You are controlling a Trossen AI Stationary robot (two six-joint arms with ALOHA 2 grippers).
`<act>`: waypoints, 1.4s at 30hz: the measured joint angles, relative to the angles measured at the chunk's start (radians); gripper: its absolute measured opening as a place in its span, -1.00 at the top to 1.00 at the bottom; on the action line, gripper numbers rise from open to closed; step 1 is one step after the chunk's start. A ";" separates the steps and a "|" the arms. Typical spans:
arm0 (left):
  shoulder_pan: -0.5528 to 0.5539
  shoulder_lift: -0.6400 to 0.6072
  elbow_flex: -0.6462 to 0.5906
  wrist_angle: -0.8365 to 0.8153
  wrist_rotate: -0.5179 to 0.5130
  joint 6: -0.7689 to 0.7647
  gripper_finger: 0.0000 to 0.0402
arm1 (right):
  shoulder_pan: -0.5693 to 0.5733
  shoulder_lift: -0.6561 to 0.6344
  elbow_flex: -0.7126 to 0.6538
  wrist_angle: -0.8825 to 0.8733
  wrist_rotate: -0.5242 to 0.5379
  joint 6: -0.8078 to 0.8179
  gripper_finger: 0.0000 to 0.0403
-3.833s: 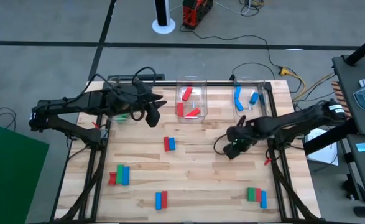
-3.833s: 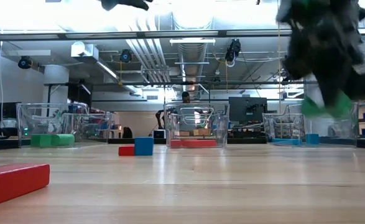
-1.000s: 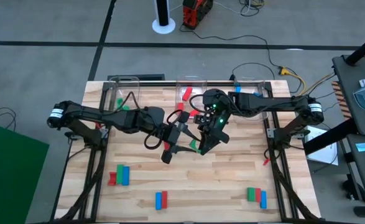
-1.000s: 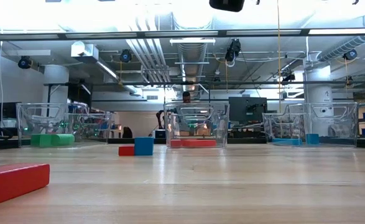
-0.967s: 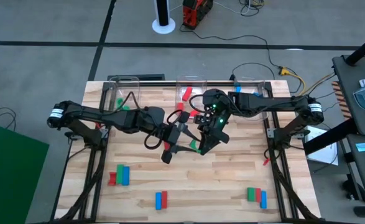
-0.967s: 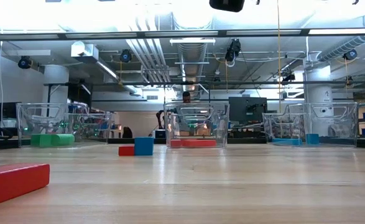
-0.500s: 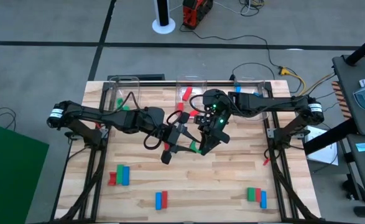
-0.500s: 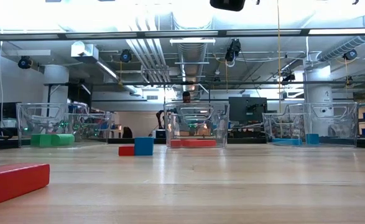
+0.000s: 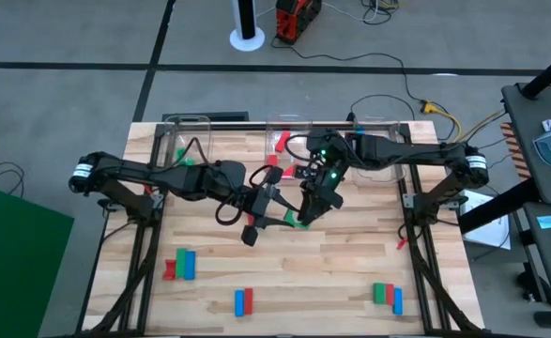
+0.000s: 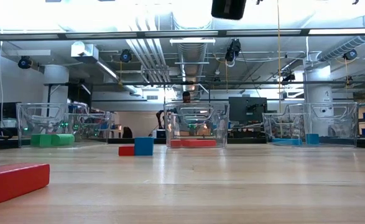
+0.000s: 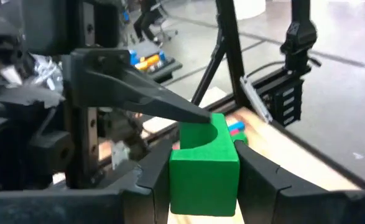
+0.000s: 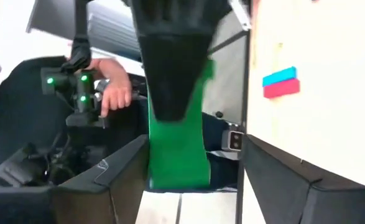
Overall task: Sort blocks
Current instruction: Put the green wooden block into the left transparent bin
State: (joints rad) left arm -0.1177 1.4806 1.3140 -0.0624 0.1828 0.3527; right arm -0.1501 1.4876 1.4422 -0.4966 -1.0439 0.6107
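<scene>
Grey floor surrounds the pale wood-plank tabletop [image 9: 350, 272] on all sides, with cables and a red device lying beyond its far edge. Three clear plastic bins line that far edge: the left bin [image 9: 183, 141] holds green blocks, the middle bin [image 9: 289, 141] red ones, the right bin [image 9: 378, 141] blue ones.

Both arms meet above the centre of the tabletop, raised well clear of the surface. The left gripper [image 9: 267, 211] and the right gripper [image 9: 308, 208] face each other with one green block [image 11: 204, 163] between them. In the left wrist view the left jaws are clamped on the block's two smooth sides, while a dark tapered finger of the right gripper lies against its upper face. In the right wrist view the right fingers stand apart on either side of the block.

Loose blocks lie well apart, leaving wide bare planks in the middle: a red and blue pair [image 10: 137, 147] near the centre, a red, green and blue cluster [image 9: 180, 265] toward the near left, a blue and red pair [image 9: 243, 301] at the near edge, and a further cluster [image 9: 386, 297] at the near right.

A person's hand [image 12: 115, 93] shows in the room behind.
</scene>
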 joint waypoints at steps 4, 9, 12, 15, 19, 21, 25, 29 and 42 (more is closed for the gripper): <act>0.000 -0.038 0.000 -0.098 -0.063 -0.019 0.41 | -0.055 -0.006 0.000 -0.110 0.000 -0.026 -0.15; 0.000 -0.112 0.000 -0.290 -0.271 -0.117 0.41 | -0.118 -0.009 0.000 -0.263 0.115 -0.069 -0.09; 0.015 -0.154 0.000 -0.460 -0.425 -0.206 0.41 | -0.144 -0.009 0.000 -0.350 0.204 -0.091 -0.07; 0.046 -0.197 0.000 -0.632 -0.535 -0.335 0.41 | -0.156 -0.009 0.000 -0.395 0.285 -0.098 -0.05; 0.140 -0.242 0.000 -0.851 -0.539 -0.568 0.41 | -0.156 -0.009 0.000 -0.393 0.340 -0.099 -0.03; 0.199 -0.260 0.000 -0.953 -0.540 -0.688 0.41 | -0.156 -0.009 0.000 -0.391 0.348 -0.099 -0.02; 0.338 -0.282 0.000 -1.143 -0.536 -0.893 0.41 | -0.156 -0.009 0.000 -0.389 0.375 -0.099 -0.01; 0.499 -0.286 0.000 -1.270 -0.494 -0.968 0.41 | -0.156 -0.009 0.000 -0.385 0.388 -0.099 0.00; 0.944 -0.140 -0.007 -1.235 -0.423 -0.800 0.41 | -0.156 -0.007 0.000 -0.384 0.429 -0.103 0.01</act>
State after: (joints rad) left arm 0.8266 1.3403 1.3071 -1.2970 -0.2402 -0.4477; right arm -0.3058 1.4807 1.4422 -0.8810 -0.6145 0.5074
